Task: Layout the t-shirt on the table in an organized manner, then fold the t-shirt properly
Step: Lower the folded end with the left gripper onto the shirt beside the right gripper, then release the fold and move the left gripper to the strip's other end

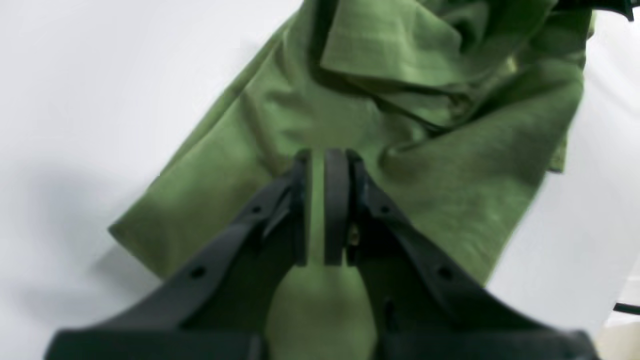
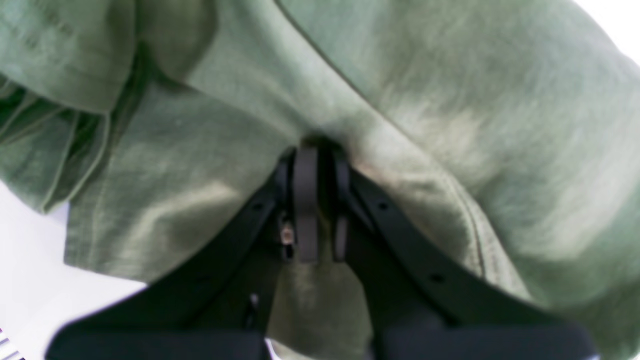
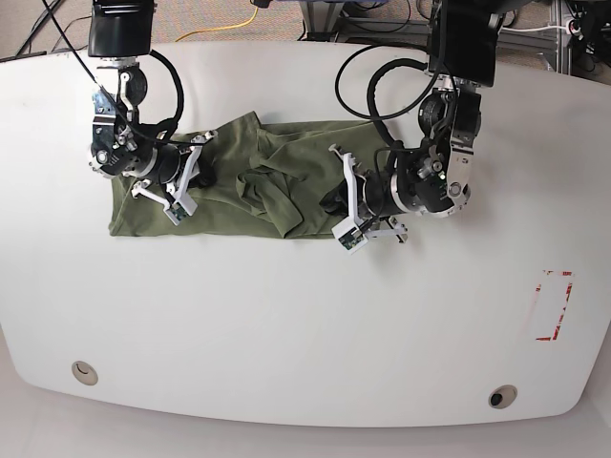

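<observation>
White table (image 3: 286, 324), red tape outline (image 3: 552, 305), crumpled green t-shirt (image 3: 239, 191)

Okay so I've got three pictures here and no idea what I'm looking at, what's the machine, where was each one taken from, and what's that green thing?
It is a robot with two arms working at a big white table. One picture looks down from above and shows both arms. The other two come from cameras on the wrists, looking along the black fingers. The green thing is a t-shirt, lying rumpled and bunched in the middle, not yet spread flat. The left gripper is over the cloth, its fingers nearly together; whether it pinches fabric is unclear. The right gripper looks closed on a fold of the shirt. A red tape outline sits near one table edge.
</observation>
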Controlling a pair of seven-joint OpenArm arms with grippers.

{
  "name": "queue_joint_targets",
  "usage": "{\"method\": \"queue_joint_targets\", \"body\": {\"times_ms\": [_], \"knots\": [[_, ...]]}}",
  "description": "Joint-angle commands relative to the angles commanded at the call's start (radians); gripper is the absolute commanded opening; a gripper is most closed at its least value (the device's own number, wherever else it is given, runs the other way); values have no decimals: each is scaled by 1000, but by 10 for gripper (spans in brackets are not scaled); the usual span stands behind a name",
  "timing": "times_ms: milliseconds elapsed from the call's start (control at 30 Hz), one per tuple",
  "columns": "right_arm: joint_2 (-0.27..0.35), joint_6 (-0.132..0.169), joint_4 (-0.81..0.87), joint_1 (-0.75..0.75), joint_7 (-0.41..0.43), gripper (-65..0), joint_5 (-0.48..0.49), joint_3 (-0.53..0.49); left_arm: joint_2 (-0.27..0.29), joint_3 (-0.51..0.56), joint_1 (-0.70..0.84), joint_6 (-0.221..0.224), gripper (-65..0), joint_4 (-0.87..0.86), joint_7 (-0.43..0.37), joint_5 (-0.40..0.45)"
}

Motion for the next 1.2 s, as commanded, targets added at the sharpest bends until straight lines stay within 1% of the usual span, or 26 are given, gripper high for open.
{"method": "queue_joint_targets", "body": {"times_ms": [67,167,233,300,433,567,700,800,833,933,1000,1033,1100,1200], "knots": [[0,0,0,0,0,-609,0,0,23,6,-17,0,-622,-26,-11,0],[0,0,0,0,0,-609,0,-2,43,32,-43,0,-622,-66,-60,0],[0,0,0,0,0,-609,0,-2,46,63,-63,0,-622,-95,-89,0],[0,0,0,0,0,-609,0,-3,58,124,-114,0,-622,-153,-123,-2],[-2,0,0,0,0,-609,0,-2,112,180,-187,0,-622,-253,-140,-3],[-2,0,0,0,0,-609,0,0,164,193,-265,0,-622,-334,-143,-3],[-2,0,0,2,0,-609,0,0,164,192,-311,0,-622,-338,-161,-5],[-2,0,0,2,0,-609,0,0,164,192,-330,0,-624,-281,-170,-8],[-2,0,0,2,0,-609,0,-2,164,192,-331,0,-624,-236,-169,-14],[-2,0,0,2,0,-609,-2,0,164,192,-333,0,-624,-153,-167,-51],[-2,0,0,2,0,-609,-2,0,164,190,-328,0,-624,-120,-150,-71],[-2,0,0,2,0,-609,-2,0,152,190,-313,0,-624,-106,-121,-83],[-2,0,0,2,0,-609,-2,0,118,190,-290,0,-624,-89,-89,-92],[-2,0,0,2,0,-609,-2,0,69,190,-233,0,-624,-38,-75,-100]]}}
